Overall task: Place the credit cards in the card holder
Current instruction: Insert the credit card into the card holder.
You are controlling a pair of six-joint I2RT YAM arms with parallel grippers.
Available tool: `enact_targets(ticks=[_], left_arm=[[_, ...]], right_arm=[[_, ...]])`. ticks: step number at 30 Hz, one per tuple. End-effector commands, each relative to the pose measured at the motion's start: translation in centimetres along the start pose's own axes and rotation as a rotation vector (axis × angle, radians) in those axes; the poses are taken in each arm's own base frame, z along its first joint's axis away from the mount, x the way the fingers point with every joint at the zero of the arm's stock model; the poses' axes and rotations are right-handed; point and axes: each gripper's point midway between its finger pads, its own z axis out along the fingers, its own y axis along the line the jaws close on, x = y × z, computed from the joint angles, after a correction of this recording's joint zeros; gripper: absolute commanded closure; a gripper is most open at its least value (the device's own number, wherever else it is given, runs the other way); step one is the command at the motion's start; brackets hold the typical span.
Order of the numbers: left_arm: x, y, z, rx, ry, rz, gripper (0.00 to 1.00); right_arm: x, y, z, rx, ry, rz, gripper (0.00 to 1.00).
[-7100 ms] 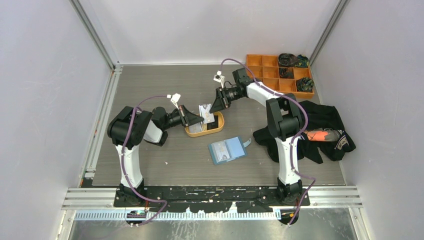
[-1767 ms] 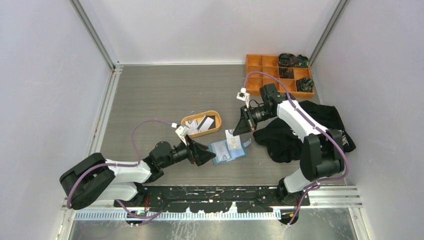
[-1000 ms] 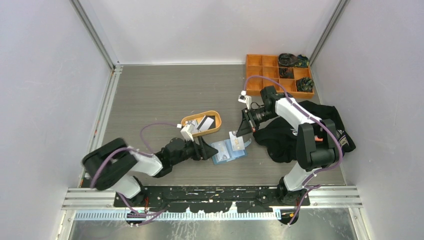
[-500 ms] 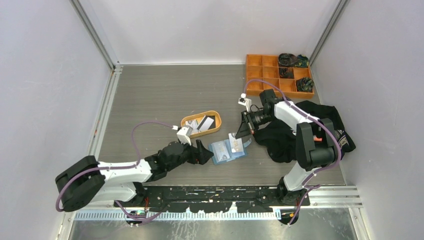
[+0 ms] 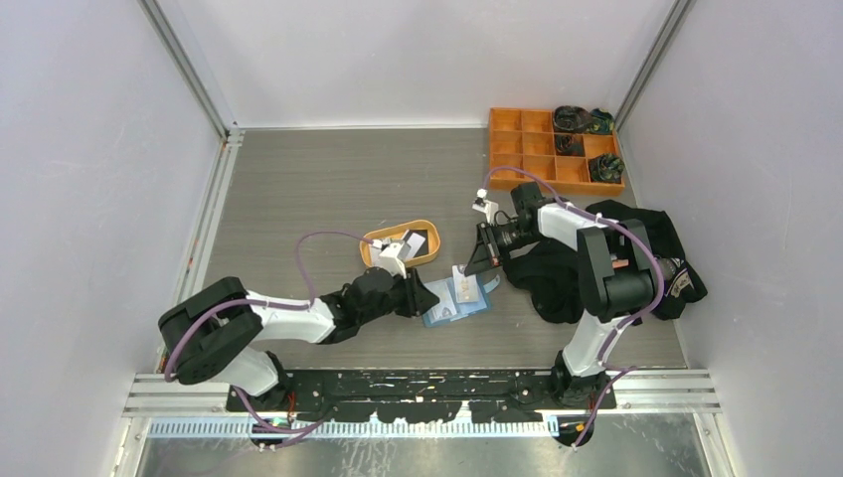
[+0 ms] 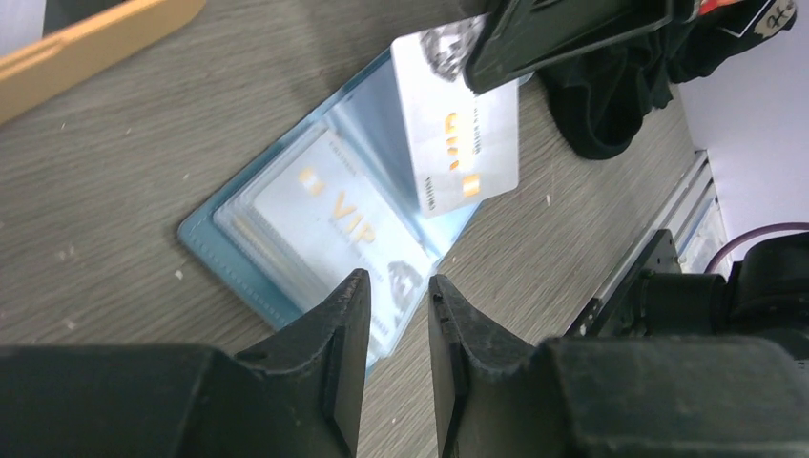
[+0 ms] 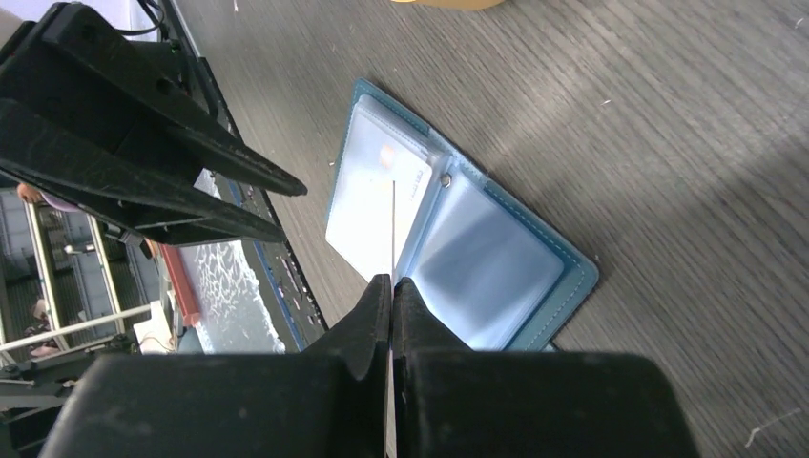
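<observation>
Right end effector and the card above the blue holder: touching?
Touching. The left wrist view shows the credit card clamped at its top edge. The right wrist view shows the right end effector shut on it, edge-on between its fingers.

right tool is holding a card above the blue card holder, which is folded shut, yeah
Not quite: the right tool is holding a card above the blue card holder, but the holder lies open, clear pockets showing, as the right wrist view shows.
</observation>
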Motion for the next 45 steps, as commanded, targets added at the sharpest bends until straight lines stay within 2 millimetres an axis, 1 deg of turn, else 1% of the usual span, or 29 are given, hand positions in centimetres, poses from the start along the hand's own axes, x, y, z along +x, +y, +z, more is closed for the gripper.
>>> enact_targets(ticks=[1,6,8,11,17,20,26,31,33,39,45], left_arm=[[-1.9,-1.6,1.1,0.034,-0.047,0.017,0.71],[-1.0,-0.3,2.2,-0.009,-0.023,0.031,0.74],[-0.8,0.1,2.4,-0.027,-0.019,0.038,0.77],[-0.5,1.0,2.2,-0.068,-0.008,0.048,0.78],[-0.3,2.3,1.5,-0.125,-0.006,0.05,0.81],[-0.1,2.7,1.2,-0.142,-0.006,0.05,0.81],[-0.4,2.4,0.9,-0.134,-0.013,0.048,0.81],[-0.4,1.6,0.8,-0.096,-0.004,0.045,0.76],[-0.3,1.7,0.7,-0.096,0.0,0.041,0.74],[0.0,2.4,0.3,-0.128,0.008,0.031,0.71],[0.0,2.4,0.1,-0.135,0.01,0.026,0.7]], right_arm=[[-1.0,0.2,-0.1,-0.022,-0.036,-0.011,0.99],[-1.2,0.3,0.1,-0.039,-0.039,-0.009,0.99],[-1.2,0.3,0.2,-0.046,-0.039,-0.003,0.99],[-1.2,0.3,0.4,-0.053,-0.037,-0.001,0.99],[-1.3,1.1,0.7,-0.081,-0.033,-0.019,0.99],[-1.4,0.9,1.0,-0.07,-0.038,-0.017,0.99],[-1.6,-0.1,1.5,-0.018,-0.041,0.017,0.99],[-1.7,-1.0,1.5,0.028,-0.043,0.039,0.99],[-1.7,-1.1,1.5,0.037,-0.043,0.043,0.99],[-1.7,-1.1,1.5,0.043,-0.041,0.042,0.99],[-1.7,-0.6,1.4,0.023,-0.038,0.036,0.99]])
